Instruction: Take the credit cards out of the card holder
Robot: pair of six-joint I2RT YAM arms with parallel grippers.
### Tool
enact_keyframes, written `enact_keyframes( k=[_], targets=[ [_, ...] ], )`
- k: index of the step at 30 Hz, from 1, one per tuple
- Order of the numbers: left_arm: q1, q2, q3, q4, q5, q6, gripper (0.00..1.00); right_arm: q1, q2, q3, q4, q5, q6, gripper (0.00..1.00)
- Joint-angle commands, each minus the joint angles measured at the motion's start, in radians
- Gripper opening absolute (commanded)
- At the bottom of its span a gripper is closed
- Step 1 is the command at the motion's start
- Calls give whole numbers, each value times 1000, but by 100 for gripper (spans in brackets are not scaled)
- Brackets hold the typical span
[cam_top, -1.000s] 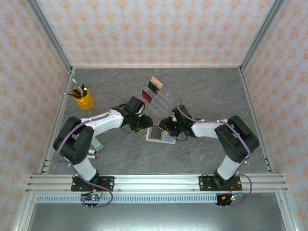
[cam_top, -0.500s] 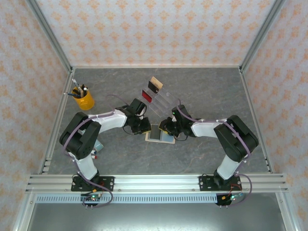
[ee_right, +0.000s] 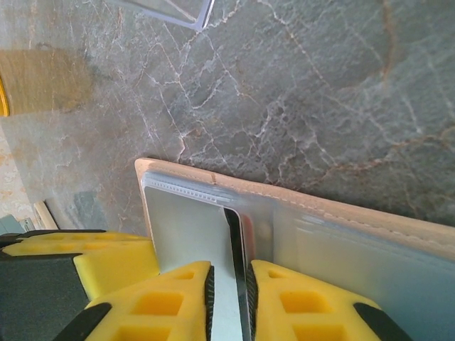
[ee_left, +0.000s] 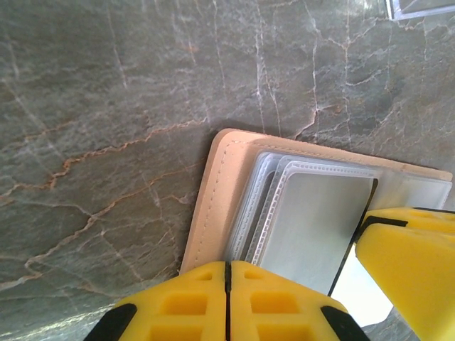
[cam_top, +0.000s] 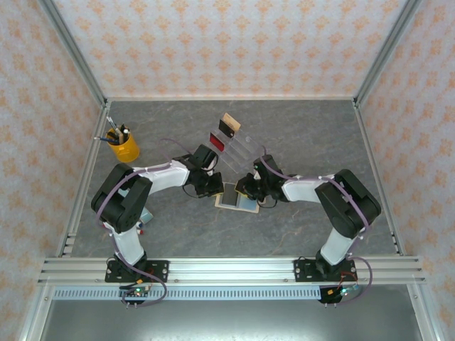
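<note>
Right gripper (ee_right: 229,273) was closing on a dark credit card (ee_right: 235,234) inside the card holder (ee_right: 320,206); left gripper (ee_left: 227,273) sat fully closed at its rim. A slow, straight pull looked wisest.

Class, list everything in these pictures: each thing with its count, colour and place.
card holder: one, tan, lying open mid-table
clear stand: one, transparent, behind the card holder
red card: one, red, upright in the clear stand
tan card: one, tan with black band, same stand
dark card: one, grey-black, in the card holder, at the right claw's fingertips
pen cup: one, yellow, far left
left claw: one, yellow, shut, at the card holder's edge
right claw: one, yellow, partly open at the dark card
</note>
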Motion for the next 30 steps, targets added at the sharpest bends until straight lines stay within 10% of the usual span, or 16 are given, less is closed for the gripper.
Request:
enact_keyframes(
  k=[1, 30],
  targets=[
    [-10, 27, 20, -22, -11, 18, 7, 4, 26, 28, -11, -11, -28, 23],
    [-10, 55, 34, -49, -22, 22, 4, 3, -53, -61, 160, -61, -56, 22]
  ],
)
